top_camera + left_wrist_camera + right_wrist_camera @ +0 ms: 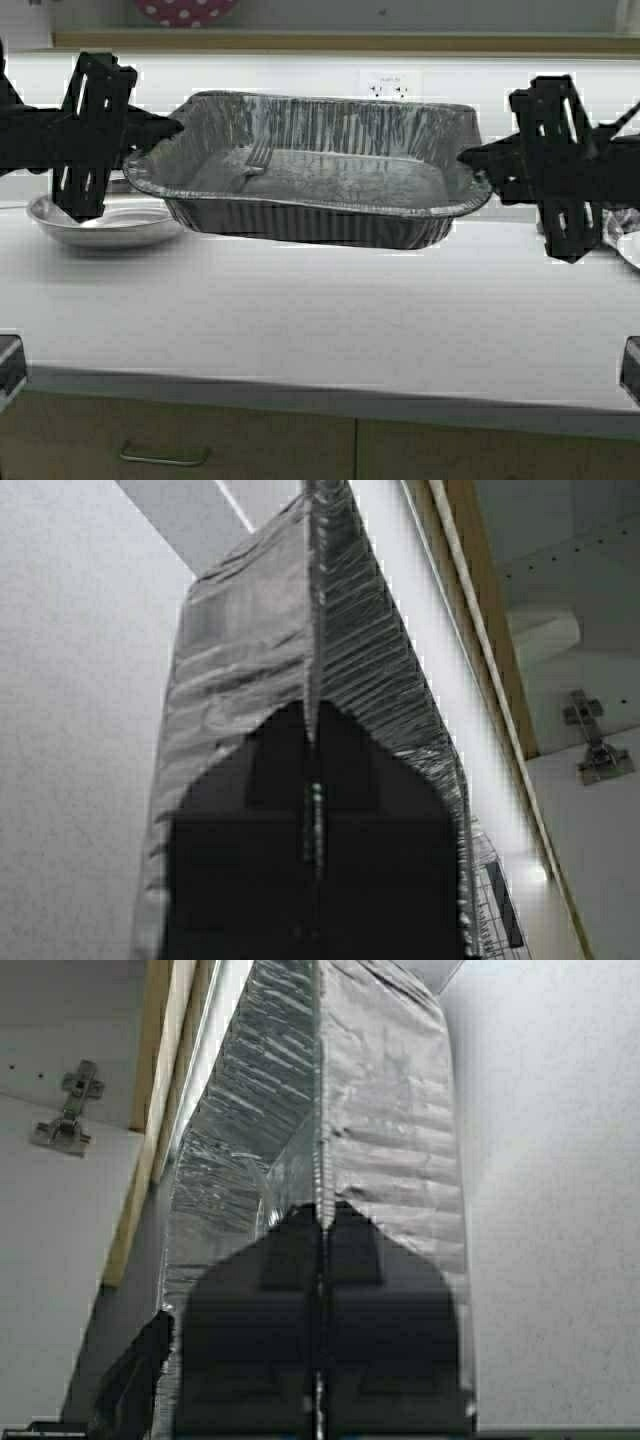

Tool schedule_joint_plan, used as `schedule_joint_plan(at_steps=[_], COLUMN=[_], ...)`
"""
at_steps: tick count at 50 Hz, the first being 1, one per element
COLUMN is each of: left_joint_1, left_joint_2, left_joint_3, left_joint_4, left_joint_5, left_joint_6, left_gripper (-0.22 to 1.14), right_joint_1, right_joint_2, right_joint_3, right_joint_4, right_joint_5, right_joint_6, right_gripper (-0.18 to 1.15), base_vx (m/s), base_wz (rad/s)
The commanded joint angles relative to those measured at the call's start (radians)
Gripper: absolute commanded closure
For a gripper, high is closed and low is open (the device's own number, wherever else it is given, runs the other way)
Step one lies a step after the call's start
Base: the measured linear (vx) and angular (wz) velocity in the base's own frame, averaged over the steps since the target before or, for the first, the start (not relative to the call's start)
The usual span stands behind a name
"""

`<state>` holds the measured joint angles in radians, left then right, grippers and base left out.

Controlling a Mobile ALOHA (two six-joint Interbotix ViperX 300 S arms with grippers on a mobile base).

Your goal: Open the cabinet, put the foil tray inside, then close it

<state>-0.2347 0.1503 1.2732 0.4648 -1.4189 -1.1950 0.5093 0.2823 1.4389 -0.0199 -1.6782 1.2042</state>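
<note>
The foil tray [310, 175] hangs level above the white counter [300, 300], held at both short ends. My left gripper [168, 128] is shut on its left rim, and my right gripper [472, 157] is shut on its right rim. A fork lies inside the tray [256, 158]. In the left wrist view the tray [260, 650] stretches away from the shut jaws, and in the right wrist view the tray [380, 1110] does the same. The wall cabinet's lower edge [320, 40] runs along the top. Its open inside with a door hinge [66, 1108] shows in both wrist views [592, 742].
A round steel bowl [100, 222] sits on the counter under my left gripper. A wall socket [390, 85] is behind the tray. Floor cabinets with a drawer handle [163, 457] lie below the counter's front edge. A pink dotted dish [185, 10] stands in the cabinet above.
</note>
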Motion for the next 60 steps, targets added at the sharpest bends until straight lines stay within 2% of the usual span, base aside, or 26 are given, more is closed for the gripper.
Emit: schedule_joint_plan(at_steps=[1,18,38,60], left_joint_1=[-0.008,-0.008,-0.008,-0.008], left_joint_2=[-0.086,-0.249,-0.351,-0.377], left_joint_3=[0.000,-0.015,-0.124,-0.328], left_joint_4=[0.014,0.018,0.031,0.075], left_joint_5=[0.049,0.179,0.328,0.491], left_joint_6=[-0.018,-0.083,-0.166,-0.253], left_gripper=[0.89,0.89,0.89,0.89], right_joint_1=[-0.006,-0.006,-0.006,-0.034], right_joint_2=[-0.071,-0.288,-0.629,-0.729], right_joint_3=[0.023,0.028,-0.094,-0.250], right_joint_4=[0.014,0.015,0.015,0.074], right_joint_5=[-0.008,0.129,0.584,0.818], right_joint_6=[0.000,0.003,-0.031,-0.072], right_gripper=[0.89,0.89,0.89,0.89], base_vx=[-0.04,-0.02,0.00,0.01], base_wz=[-0.03,-0.02,0.00,-0.01])
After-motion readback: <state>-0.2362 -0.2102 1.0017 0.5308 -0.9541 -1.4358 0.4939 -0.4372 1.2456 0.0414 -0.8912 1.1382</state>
